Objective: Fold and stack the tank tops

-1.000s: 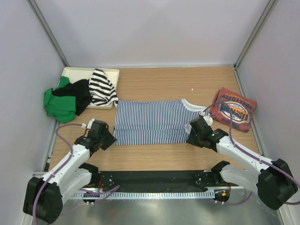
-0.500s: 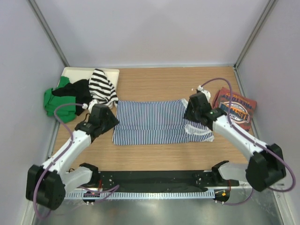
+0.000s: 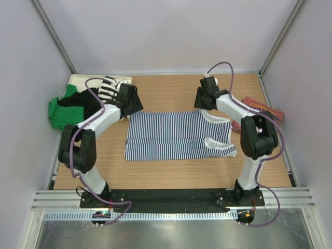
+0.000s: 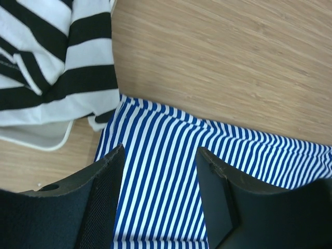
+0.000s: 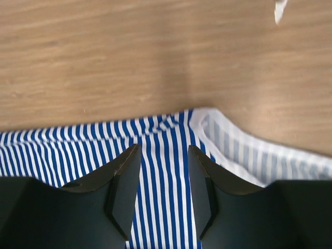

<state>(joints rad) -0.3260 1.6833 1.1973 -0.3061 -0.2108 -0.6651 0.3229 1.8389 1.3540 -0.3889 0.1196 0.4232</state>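
The navy-and-white striped tank top (image 3: 171, 135) lies spread flat across the middle of the table, its neck and straps toward the right. My left gripper (image 3: 132, 104) hovers open over its far left corner; the left wrist view shows the gripper (image 4: 160, 150) with only striped cloth (image 4: 171, 171) below the fingers. My right gripper (image 3: 203, 101) stands open over the far right corner; in the right wrist view the gripper (image 5: 164, 148) sits above the stripes beside the white-lined neckline (image 5: 244, 150). The brick-red tank top (image 3: 267, 111) lies at the right, partly hidden by the right arm.
A white tray (image 3: 78, 80) at the back left holds a wide black-and-white striped garment (image 3: 111, 89), with black (image 3: 85, 104) and green (image 3: 62, 111) garments spilling off it. That striped garment (image 4: 52, 62) lies just left of my left gripper. Side walls stand close.
Both grippers left the near edge of the striped tank top, opened, and swung out to its far edge. The near right strap now lies spread out.
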